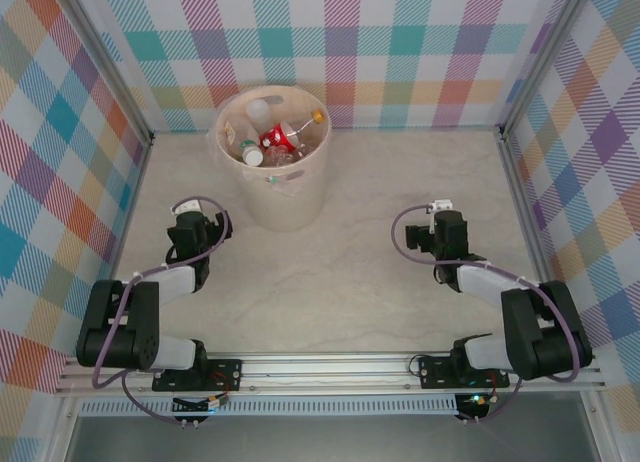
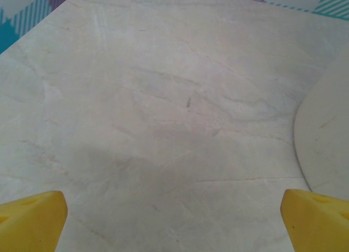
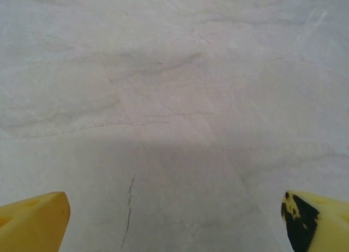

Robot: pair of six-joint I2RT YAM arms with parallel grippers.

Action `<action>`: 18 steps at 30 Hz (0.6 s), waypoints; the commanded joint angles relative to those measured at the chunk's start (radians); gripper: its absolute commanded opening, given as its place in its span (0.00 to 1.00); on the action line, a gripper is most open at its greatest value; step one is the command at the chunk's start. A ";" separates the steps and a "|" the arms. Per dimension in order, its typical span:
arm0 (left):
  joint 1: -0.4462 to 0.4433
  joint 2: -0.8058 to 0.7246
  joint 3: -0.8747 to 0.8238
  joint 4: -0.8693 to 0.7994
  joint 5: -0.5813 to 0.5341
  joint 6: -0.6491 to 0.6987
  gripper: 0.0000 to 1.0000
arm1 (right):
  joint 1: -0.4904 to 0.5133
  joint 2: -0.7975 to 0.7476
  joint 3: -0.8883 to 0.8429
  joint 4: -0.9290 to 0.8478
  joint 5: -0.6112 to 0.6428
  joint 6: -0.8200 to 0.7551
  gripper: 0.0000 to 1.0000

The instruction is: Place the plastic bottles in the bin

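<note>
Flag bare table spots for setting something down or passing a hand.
Widest bare stretch: table between left hand and right hand, from the bin forward to the arm bases. Also bare: right of the bin to the right wall. Crowded: inside the bin, piled with plastic bottles.

The top camera looks steeply down from behind the arms [image 1: 140, 327] over the whole table [image 1: 350, 302]. Each wrist camera faces forward, close above that table; the bin [image 2: 327, 137] shows just right of the left claw [image 2: 174, 222].
</note>
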 commanded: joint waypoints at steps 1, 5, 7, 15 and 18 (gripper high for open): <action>0.002 0.041 -0.031 0.182 0.054 0.040 1.00 | -0.002 0.043 -0.006 0.240 -0.025 -0.064 0.99; 0.000 0.100 -0.058 0.284 0.077 0.058 1.00 | -0.007 0.126 -0.012 0.380 -0.042 -0.123 0.99; -0.013 0.139 -0.066 0.322 0.071 0.067 1.00 | -0.016 0.121 -0.002 0.354 -0.051 -0.111 0.99; -0.047 0.177 -0.043 0.323 0.017 0.094 1.00 | -0.129 0.145 -0.097 0.530 -0.171 0.009 0.99; -0.048 0.176 -0.039 0.315 0.016 0.096 1.00 | -0.146 0.172 -0.063 0.480 -0.201 0.016 0.99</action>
